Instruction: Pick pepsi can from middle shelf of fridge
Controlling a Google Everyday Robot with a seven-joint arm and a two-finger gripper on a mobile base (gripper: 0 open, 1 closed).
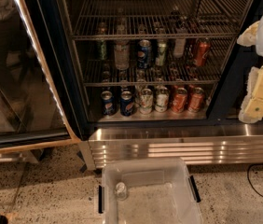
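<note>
The fridge point(75, 101) stands open with its glass door point(19, 59) swung to the left. The pepsi can point(144, 53), dark blue with a round logo, stands upright on the middle shelf point(122, 80), a wire rack, left of centre. Beside it on that rack are a clear bottle point(121, 51), a green-and-white can point(162, 53) and an orange-red can point(200, 52). My gripper point(262, 90), white and pale yellow, hangs at the right edge, outside the fridge frame, right of and slightly below the pepsi can, touching nothing.
On the bottom shelf below stand two more blue cans point(127, 102), green-and-white cans point(146, 100) and orange-red cans point(187, 99). A clear plastic bin point(187, 204) sits on the floor in front, with a small object point(121, 190) inside. A black cable point(262, 181) lies at the right.
</note>
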